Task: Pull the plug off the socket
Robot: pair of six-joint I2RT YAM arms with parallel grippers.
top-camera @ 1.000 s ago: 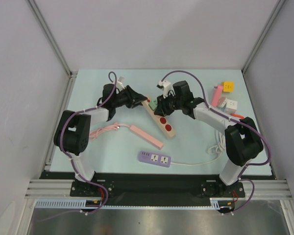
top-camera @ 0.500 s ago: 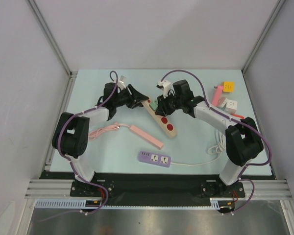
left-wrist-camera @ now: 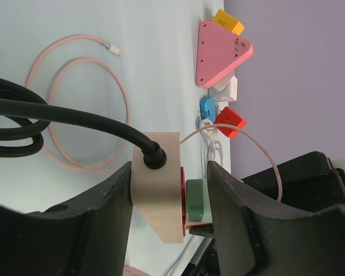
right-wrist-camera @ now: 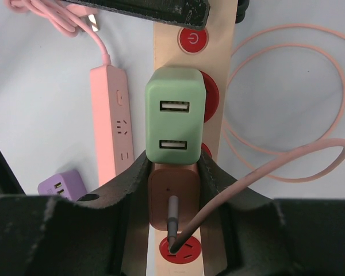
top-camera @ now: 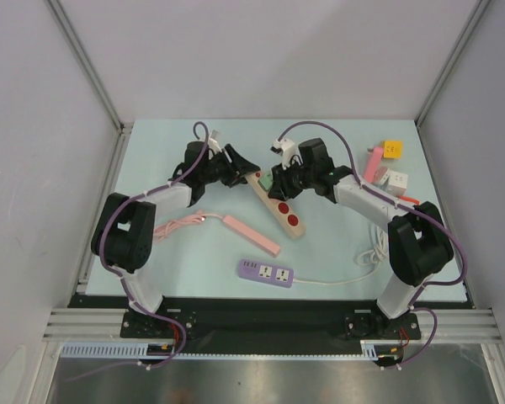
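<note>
A beige power strip (top-camera: 279, 207) with red sockets is held up above mid-table. It carries a green USB charger (right-wrist-camera: 176, 117) and, right behind it, a tan-pink plug (right-wrist-camera: 173, 198) with a pinkish cable. My right gripper (right-wrist-camera: 172, 164) is shut on the tan-pink plug, its fingertips touching the green charger's lower corners; it also shows in the top view (top-camera: 279, 180). My left gripper (left-wrist-camera: 169, 172) straddles the strip's cord end (left-wrist-camera: 156, 190). Its left finger touches the strip, and a gap shows at the right finger. From above, the left gripper (top-camera: 246, 166) is at the strip's far end.
A pink power strip (top-camera: 251, 234) with its coiled pink cable (top-camera: 177, 225) lies to the left. A purple strip (top-camera: 266, 272) lies near the front, with a white cable (top-camera: 366, 261) running right. Several coloured adapters (top-camera: 385, 164) sit at the far right.
My left gripper has shifted only slightly at the strip's far end. My right gripper has stayed on the plugs with only a slight shift.
</note>
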